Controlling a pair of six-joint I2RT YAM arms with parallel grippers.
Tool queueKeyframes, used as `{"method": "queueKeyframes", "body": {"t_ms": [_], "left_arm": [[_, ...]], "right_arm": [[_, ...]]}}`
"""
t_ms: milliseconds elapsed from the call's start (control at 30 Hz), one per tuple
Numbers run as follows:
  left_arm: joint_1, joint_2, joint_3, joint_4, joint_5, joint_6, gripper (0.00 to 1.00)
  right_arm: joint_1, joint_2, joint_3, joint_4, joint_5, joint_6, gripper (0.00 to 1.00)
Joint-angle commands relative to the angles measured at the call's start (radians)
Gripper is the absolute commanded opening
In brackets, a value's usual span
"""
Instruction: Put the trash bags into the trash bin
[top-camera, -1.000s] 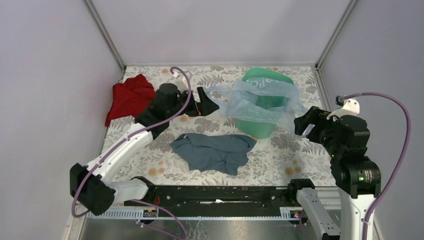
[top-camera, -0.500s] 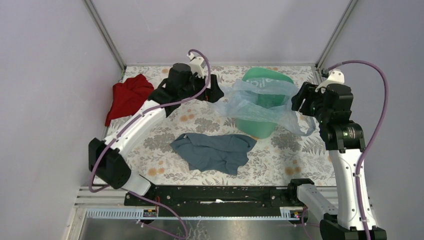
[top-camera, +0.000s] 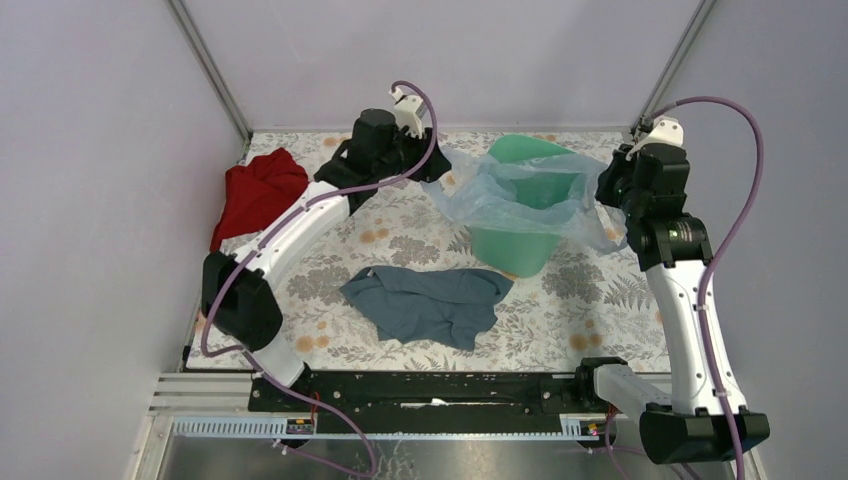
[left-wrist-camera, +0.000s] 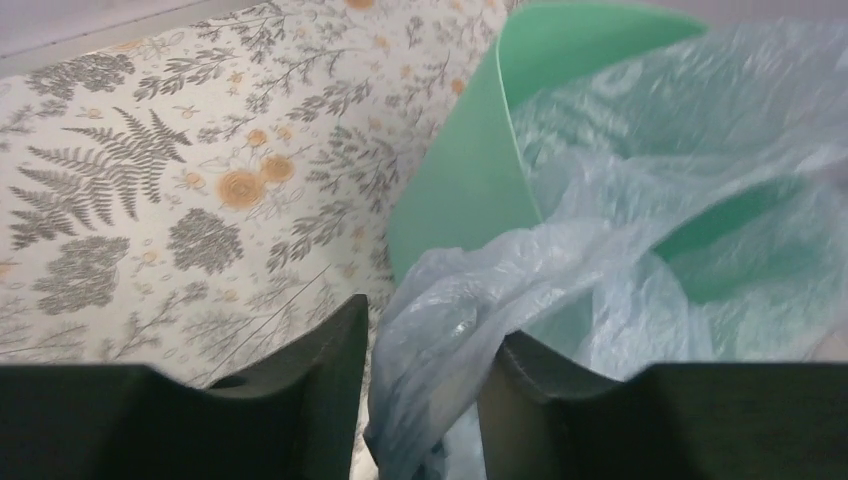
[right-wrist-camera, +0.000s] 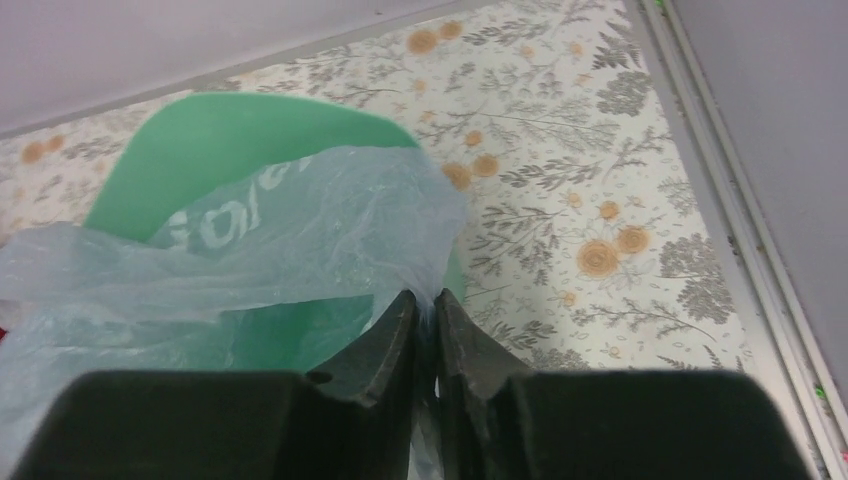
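The mint-green trash bin (top-camera: 515, 245) stands upright at the back right of the floral table. The pale-blue translucent trash bag (top-camera: 505, 195) is draped across its mouth and spills over both sides. My left gripper (top-camera: 437, 165) is at the bag's left edge. In the left wrist view its jaws (left-wrist-camera: 428, 320) stand apart, with a bunch of the bag (left-wrist-camera: 640, 180) between them beside the bin (left-wrist-camera: 460, 170). My right gripper (top-camera: 603, 197) is at the bag's right edge. In the right wrist view it (right-wrist-camera: 425, 295) is pinched shut on the bag (right-wrist-camera: 300, 240) over the bin (right-wrist-camera: 230, 130).
A grey-blue cloth (top-camera: 430, 300) lies crumpled in front of the bin, mid-table. A red cloth (top-camera: 258, 195) lies at the back left near the wall. Grey walls close in the table on three sides, and the right wall is close behind my right arm.
Both arms have reached back to the bin. The left gripper moved right onto the bag's left edge and narrowed. The right gripper reached back to the right edge and shut on the film.
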Motion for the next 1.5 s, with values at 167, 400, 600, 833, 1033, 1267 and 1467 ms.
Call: {"method": "queueKeyframes", "body": {"t_ms": [167, 400, 600, 833, 1033, 1267, 1467], "left_arm": [[0.01, 0.199, 0.161, 0.22, 0.026, -0.227, 0.26], [0.03, 0.27, 0.17, 0.341, -0.004, -0.332, 0.25], [0.065, 0.287, 0.156, 0.42, 0.07, -0.365, 0.52], [0.097, 0.294, 0.095, 0.527, 0.073, -0.52, 0.19], [0.098, 0.424, 0.22, 0.42, 0.066, -0.645, 0.14], [0.1, 0.559, 0.376, 0.19, 0.031, -0.642, 0.13], [0.1, 0.56, 0.332, 0.108, 0.076, -0.598, 0.17]], "right_arm": [[-0.004, 0.16, 0.061, 0.145, 0.133, -0.027, 0.11], [-0.021, 0.265, 0.122, 0.168, 0.077, -0.057, 0.23], [-0.03, 0.32, 0.19, 0.119, 0.063, -0.081, 0.35], [-0.034, 0.304, 0.205, 0.15, 0.083, -0.071, 0.25], [-0.089, 0.413, 0.245, 0.171, 0.05, -0.041, 0.19], [-0.118, 0.506, 0.251, 0.151, 0.017, -0.017, 0.21], [-0.131, 0.512, 0.203, 0.093, -0.016, 0.047, 0.24]]}}
